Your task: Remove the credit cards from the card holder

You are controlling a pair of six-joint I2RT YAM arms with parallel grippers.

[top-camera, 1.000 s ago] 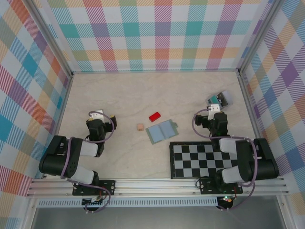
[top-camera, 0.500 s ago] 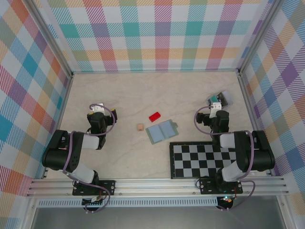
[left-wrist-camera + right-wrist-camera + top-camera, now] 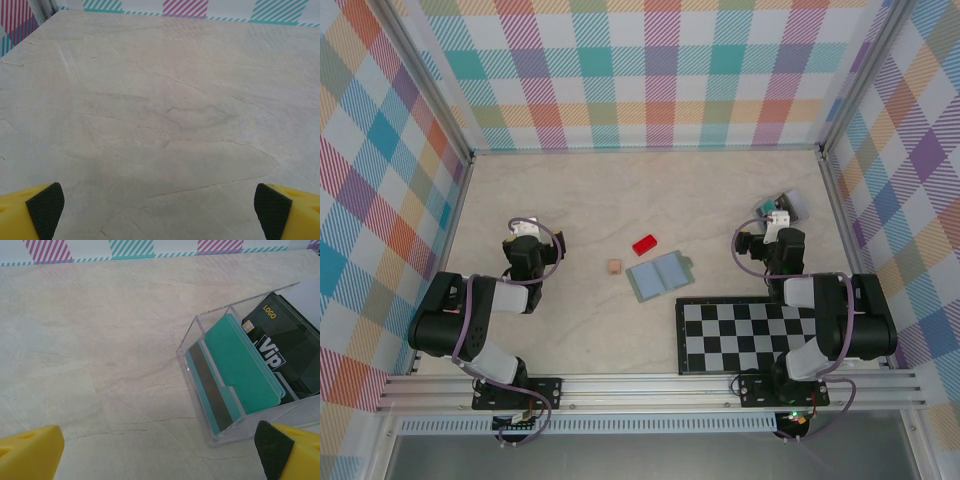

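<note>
Since both hands are spread wide with nothing gripped, the step in hand is judged to be the first reach toward the card holder (image 3: 659, 275). It is a clear box standing on the surface (image 3: 620, 190), with teal and dark cards in it.

A clean job is likely to call for two hands. The box would be steadied by one hand while a card's exposed edge is pinched and drawn up out of it by the other. A light, open box is expected to skate or tip if it is pulled without being held. The descent is best made from straight above; the red block (image 3: 644, 244) and the tan cube (image 3: 614, 267) lie well to the left of the holder. The checkerboard (image 3: 740, 335) lies well in front of the holder, toward the bases.

From the left hand (image 3: 525, 230), the holder is found well apart to the right and a little farther from the bases. Bare surface is seen ahead of its yellow fingers (image 3: 30, 210).

From the right hand (image 3: 778, 218), the holder is found just ahead and to the right. Teal cards (image 3: 240, 365) and a dark card (image 3: 280, 335) are seen in it.
</note>
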